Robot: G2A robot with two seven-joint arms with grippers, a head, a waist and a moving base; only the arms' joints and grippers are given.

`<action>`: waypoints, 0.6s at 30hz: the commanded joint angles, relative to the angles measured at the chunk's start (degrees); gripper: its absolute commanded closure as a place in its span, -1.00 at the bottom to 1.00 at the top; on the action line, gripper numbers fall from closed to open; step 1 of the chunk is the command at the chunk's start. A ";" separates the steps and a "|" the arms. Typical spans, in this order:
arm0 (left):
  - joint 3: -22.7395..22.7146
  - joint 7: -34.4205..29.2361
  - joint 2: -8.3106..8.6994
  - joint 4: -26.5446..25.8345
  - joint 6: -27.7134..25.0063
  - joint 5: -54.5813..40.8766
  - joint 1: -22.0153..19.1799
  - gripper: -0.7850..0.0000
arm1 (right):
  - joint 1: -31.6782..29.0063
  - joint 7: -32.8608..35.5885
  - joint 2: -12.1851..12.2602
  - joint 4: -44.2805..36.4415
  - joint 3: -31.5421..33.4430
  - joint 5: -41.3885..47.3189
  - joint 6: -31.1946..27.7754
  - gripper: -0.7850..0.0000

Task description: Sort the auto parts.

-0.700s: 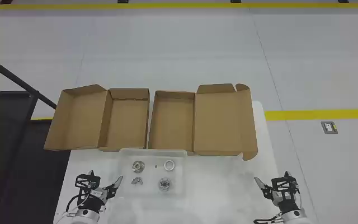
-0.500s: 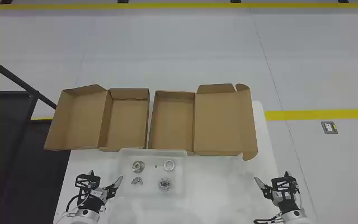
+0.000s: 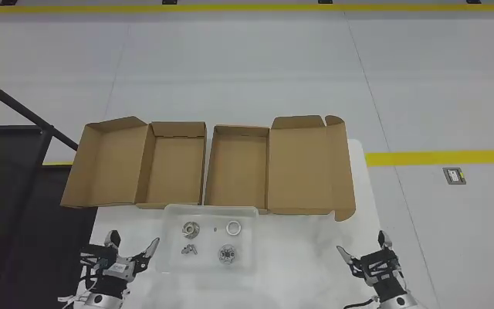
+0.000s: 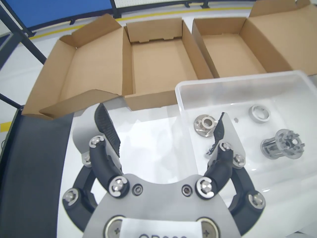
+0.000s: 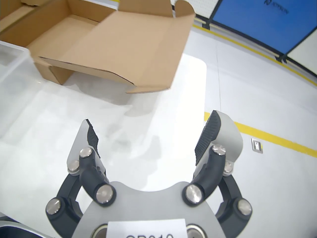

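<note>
A clear plastic tray [image 3: 210, 207] near the table's front holds several metal auto parts: a flanged hub [image 3: 190, 228], a ring [image 3: 233, 227], a small bracket [image 3: 188, 249] and a splined hub [image 3: 226, 253]. In the left wrist view the flanged hub [image 4: 204, 125], ring [image 4: 259, 114] and splined hub [image 4: 282, 144] lie in the tray [image 4: 237, 80]. My left gripper [image 3: 133, 242] [image 4: 161, 115] is open and empty, just left of the tray. My right gripper [image 3: 361, 246] [image 5: 150, 120] is open and empty over bare table at the front right.
Two open cardboard boxes stand side by side behind the tray, the left box [image 3: 176, 162] and the right box [image 3: 238, 166], each with its lid [image 3: 305, 162] folded outward. The right box's lid [image 5: 133, 48] overhangs the table near its right edge [image 3: 363, 201].
Both grippers have shifted a little to the left and upward. Both stay open; the parts have not moved.
</note>
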 commanded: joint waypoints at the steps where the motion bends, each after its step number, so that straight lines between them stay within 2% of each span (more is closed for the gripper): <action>1: -2.35 2.72 0.18 0.07 -4.65 -2.38 1.13 -1.00 | -0.59 0.50 0.07 -2.99 -1.04 -3.29 -1.08 -1.00; 4: -5.69 6.21 0.54 0.67 -12.66 -5.01 2.72 -1.00 | -1.04 3.11 0.22 -7.69 -3.38 -7.74 -4.52 -1.00; 6: -7.52 6.97 0.70 1.45 -16.35 -7.23 3.49 -1.00 | -1.09 3.68 0.21 -8.10 -3.46 -8.13 -4.35 -1.00; 18: -7.33 6.69 0.67 1.50 -16.23 -7.53 3.32 -1.00 | -1.09 3.68 0.21 -8.10 -3.46 -8.13 -4.35 -1.00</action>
